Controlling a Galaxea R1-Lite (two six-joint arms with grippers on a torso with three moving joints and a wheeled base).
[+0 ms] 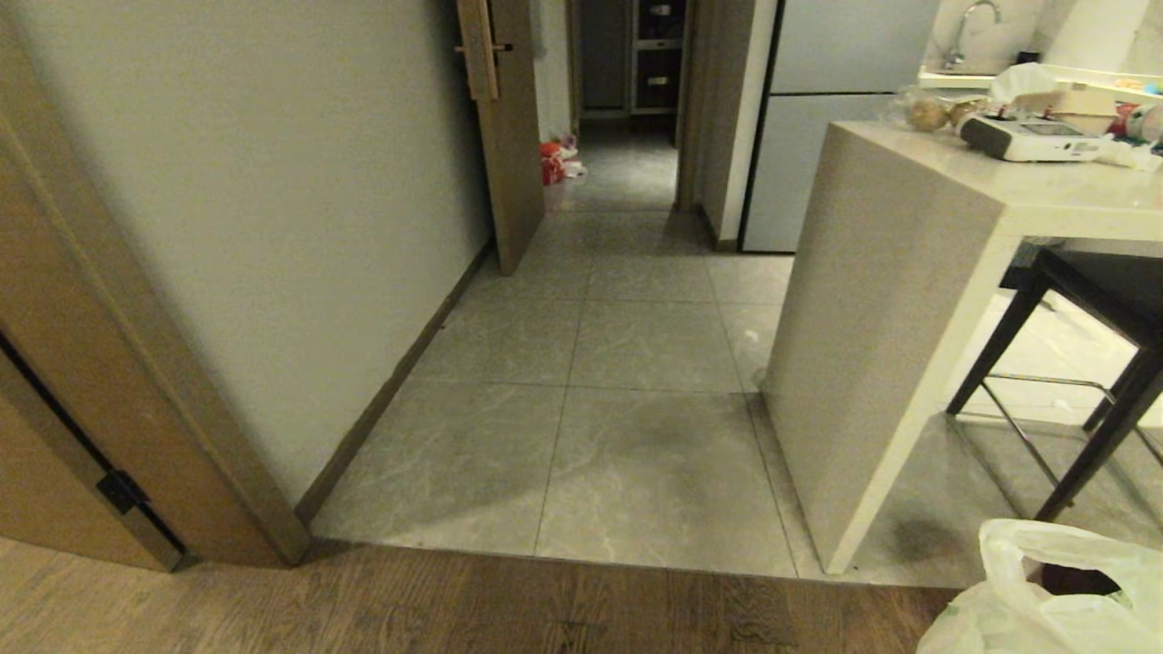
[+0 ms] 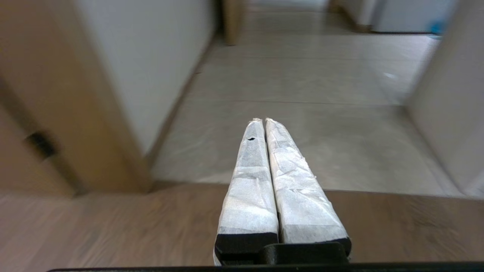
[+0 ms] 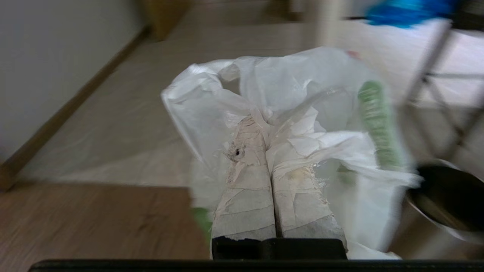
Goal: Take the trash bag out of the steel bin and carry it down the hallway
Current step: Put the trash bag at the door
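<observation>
Head view: the hallway (image 1: 627,363) of grey tiles runs ahead between cream wall and counter; the trash bag (image 1: 1045,590) hangs at lower right.

Left wrist view: the left gripper (image 2: 261,121) – jaws pressed together, empty – points down the passage.

Right wrist view: the right gripper (image 3: 261,124) pinches the white bag's gathered top, likely for carrying; the steel bin (image 3: 446,196) stands just beside.
</observation>
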